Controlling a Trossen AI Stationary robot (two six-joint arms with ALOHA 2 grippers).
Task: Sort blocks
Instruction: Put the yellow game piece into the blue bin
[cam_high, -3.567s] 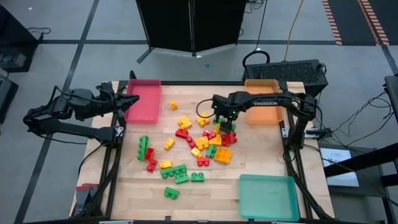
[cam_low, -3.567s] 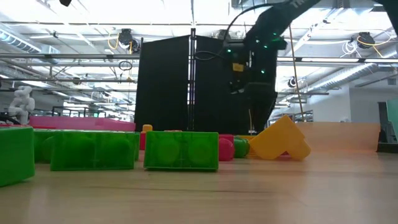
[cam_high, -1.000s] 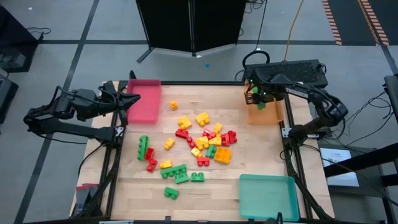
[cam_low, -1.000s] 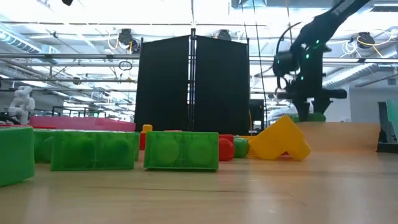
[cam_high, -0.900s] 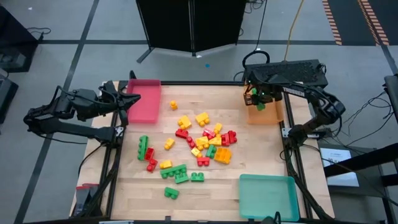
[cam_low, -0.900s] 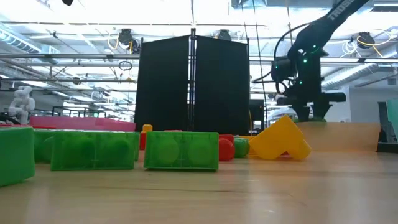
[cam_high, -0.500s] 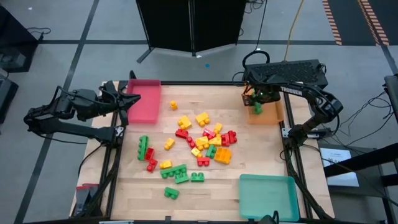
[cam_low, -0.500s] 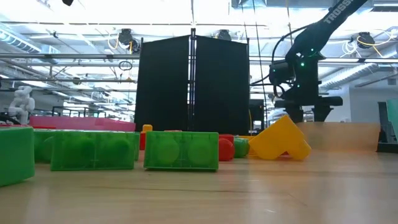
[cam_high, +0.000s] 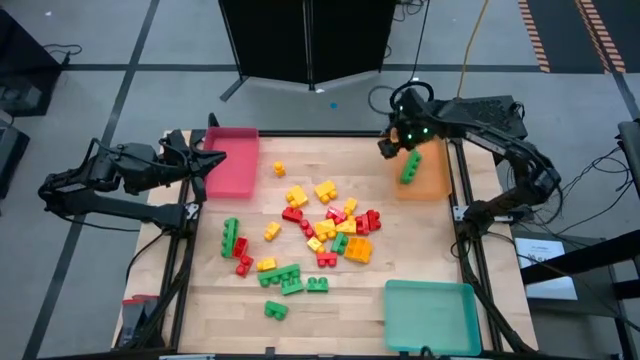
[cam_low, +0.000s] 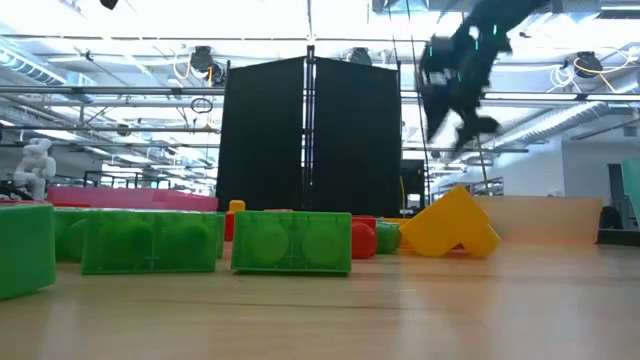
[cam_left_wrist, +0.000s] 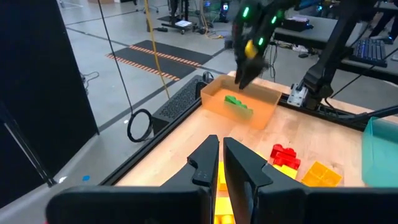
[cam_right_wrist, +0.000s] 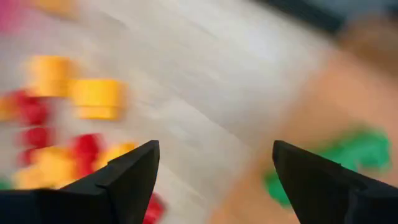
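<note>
Red, yellow and green blocks (cam_high: 325, 228) lie scattered on the middle of the wooden table, and the low view shows green blocks (cam_low: 290, 241) closest. One green block (cam_high: 410, 166) rests flat inside the orange tray (cam_high: 432, 182); it also shows in the left wrist view (cam_left_wrist: 238, 104) and, blurred, in the right wrist view (cam_right_wrist: 357, 154). My right gripper (cam_high: 393, 141) hangs open and empty above that tray's left far corner, raised high in the low view (cam_low: 455, 85). My left gripper (cam_high: 212, 160) waits shut beside the red tray (cam_high: 231, 162).
A teal tray (cam_high: 432, 316) sits at the near right corner. A lone yellow block (cam_high: 279, 168) lies apart toward the far edge. Green blocks (cam_high: 284, 279) spread along the near left. A black panel stands beyond the far edge.
My right gripper brought a green block from the pile to the orange tray, sank low over it and let go. The block now lies in the tray. The gripper has since risen and swung toward the table's left, off the tray.
</note>
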